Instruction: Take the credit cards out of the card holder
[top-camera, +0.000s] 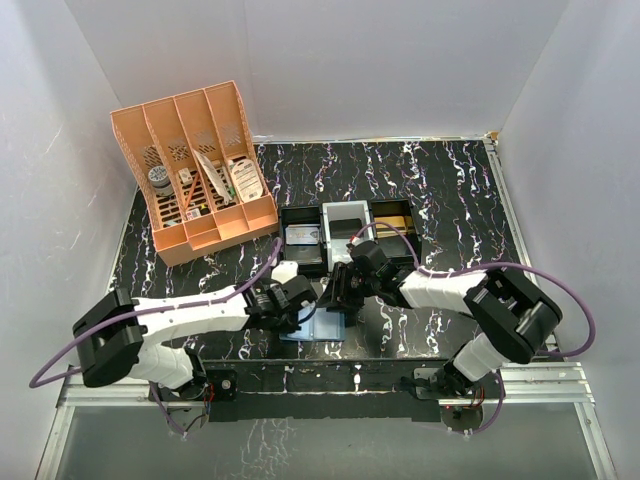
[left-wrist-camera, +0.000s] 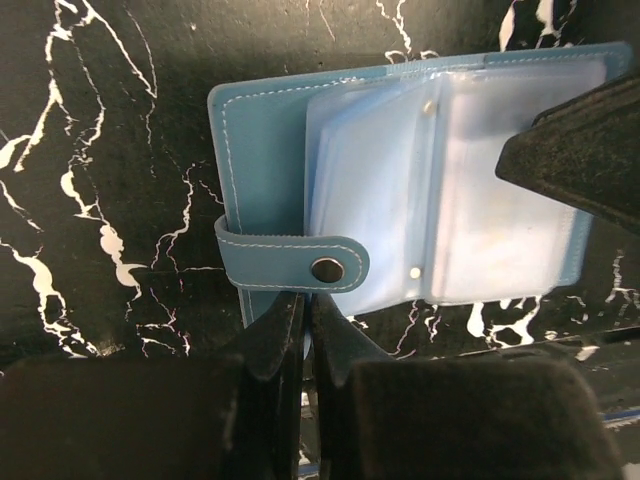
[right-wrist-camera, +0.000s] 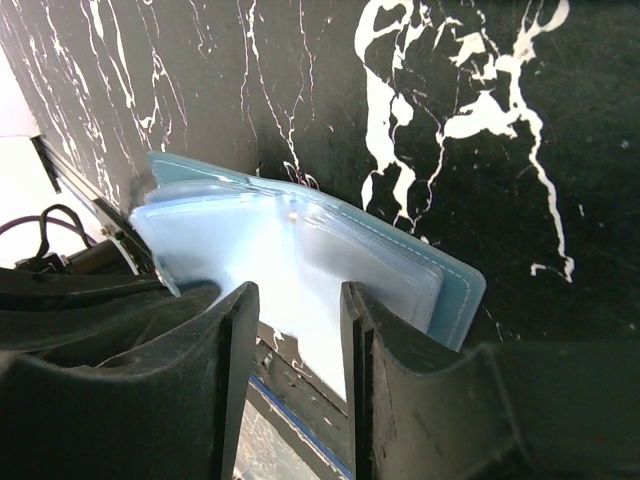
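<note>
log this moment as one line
card holder: open | left pincer: shut on its edge | right pincer: open at sleeves

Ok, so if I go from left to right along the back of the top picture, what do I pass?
The orange rack, a black tray, a white tray, then another black tray with something tan inside.

card holder (left-wrist-camera: 265, 140): near edge hidden between left gripper (left-wrist-camera: 303, 325) fingers; right end partly hidden by right gripper | clear pockets (left-wrist-camera: 370, 200): contents hazy, unreadable | orange organizer (top-camera: 195, 170): items too small to name
</note>
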